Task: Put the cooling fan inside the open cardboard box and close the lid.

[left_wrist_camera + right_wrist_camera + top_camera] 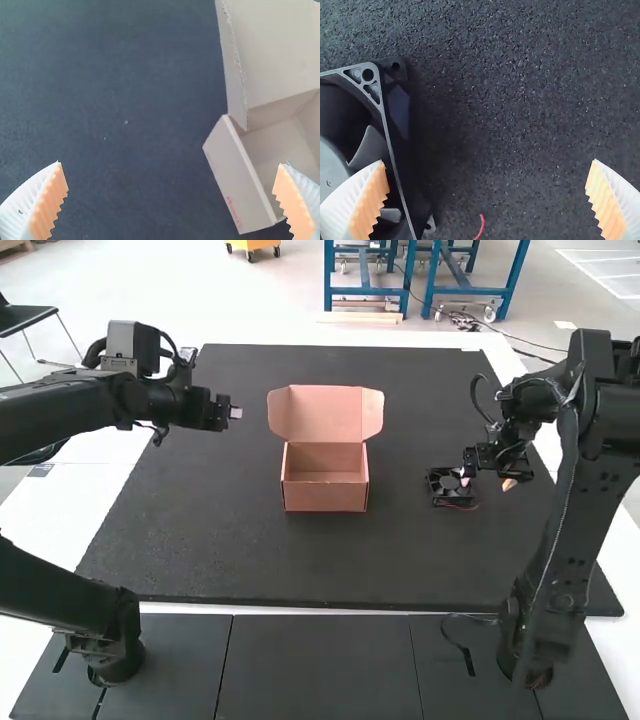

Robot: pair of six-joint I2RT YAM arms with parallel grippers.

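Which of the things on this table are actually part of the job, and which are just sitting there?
Part of the job:
cooling fan, lying outside the box
cardboard box, open, its lid standing up
right gripper, open at the fan
left gripper, open beside the box

Just there:
black mat
white table under it

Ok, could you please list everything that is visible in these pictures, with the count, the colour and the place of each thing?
cardboard box: one, brown, middle of the mat, lid standing open
cooling fan: one, black, on the mat to the right of the box
wire: one, red, on the mat beside the fan
mat: one, black, covering most of the table
table: one, white, under the mat
left gripper: one, white and orange, open, above the mat left of the box
right gripper: one, white and orange, open, at the fan
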